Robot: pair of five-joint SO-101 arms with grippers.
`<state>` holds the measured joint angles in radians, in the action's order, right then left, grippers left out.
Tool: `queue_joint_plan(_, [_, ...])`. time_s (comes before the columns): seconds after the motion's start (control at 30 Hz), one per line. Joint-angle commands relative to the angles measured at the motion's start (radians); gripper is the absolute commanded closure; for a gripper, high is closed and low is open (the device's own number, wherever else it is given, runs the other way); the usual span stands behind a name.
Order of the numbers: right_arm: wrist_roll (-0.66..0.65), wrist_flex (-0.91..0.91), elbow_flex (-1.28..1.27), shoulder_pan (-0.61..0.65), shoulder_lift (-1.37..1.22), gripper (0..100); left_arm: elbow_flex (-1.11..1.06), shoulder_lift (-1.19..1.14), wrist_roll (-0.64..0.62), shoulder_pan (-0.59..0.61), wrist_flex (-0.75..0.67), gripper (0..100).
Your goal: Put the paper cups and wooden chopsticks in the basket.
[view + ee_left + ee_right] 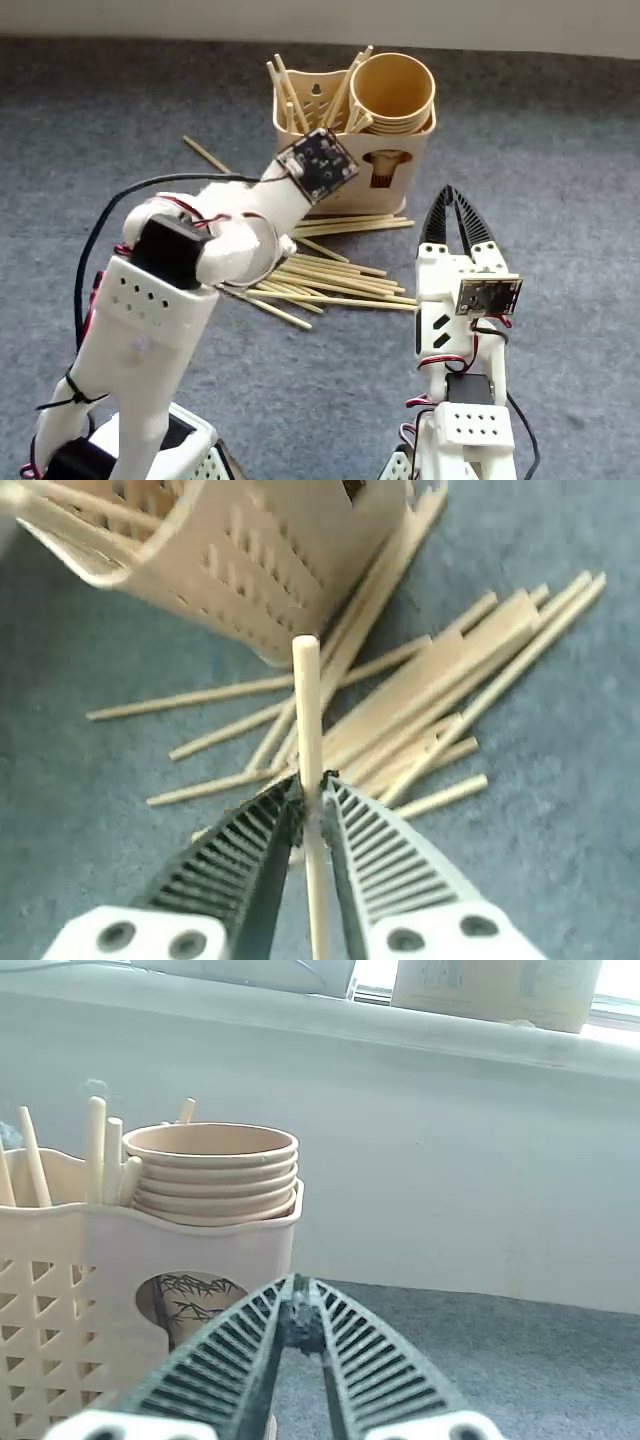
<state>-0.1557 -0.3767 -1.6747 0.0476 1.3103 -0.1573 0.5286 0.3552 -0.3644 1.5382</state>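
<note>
I work in an ordinary indoor room, a home or an office, I cannot tell which. A grey carpet-like covering (560, 150) spreads across the whole high view. Above my right pincer (297, 1290) a plain white wall (450, 1160) rises to a window ledge (250, 1005) along the frame's top, bright daylight behind it, with a cardboard box (490, 985) at upper right.

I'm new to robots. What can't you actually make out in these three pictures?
- High view: the left arm covers part of the loose chopsticks, so they cannot be counted.
- High and right wrist views: the basket wall hides the paper cups' lower parts.
- Left wrist view: the held chopstick, clamped in the left tool, runs off the picture's edge; the basket is cut off too.
</note>
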Motion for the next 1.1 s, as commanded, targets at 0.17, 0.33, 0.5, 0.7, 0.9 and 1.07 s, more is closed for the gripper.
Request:
queue_joint_plan(0.17, [-0.002,-0.018,-0.104,-0.008,0.008,99.3,0.162,0.033,-0.133,-0.013,-0.396,99])
queue_joint_plan(0.33, [-0.002,-0.018,-0.104,-0.008,0.008,99.3,0.160,0.033,-0.141,-0.013,-0.612,99])
queue_joint_plan(0.5, [-0.002,-0.018,-0.104,-0.008,0.008,99.3,0.160,0.033,-0.304,-0.012,-0.778,99])
queue_joint_plan(0.7, [-0.002,-0.018,-0.104,-0.008,0.008,99.3,0.160,0.030,-0.385,-0.008,-0.908,99])
queue_joint_plan(0.9, [-0.002,-0.018,-0.104,-0.008,0.008,99.3,0.153,0.002,-0.503,0.079,-1.037,99])
queue_joint_plan(1.07, [-0.002,-0.018,-0.104,-0.008,0.008,99.3,0.150,-0.116,-0.519,0.128,-1.154,99])
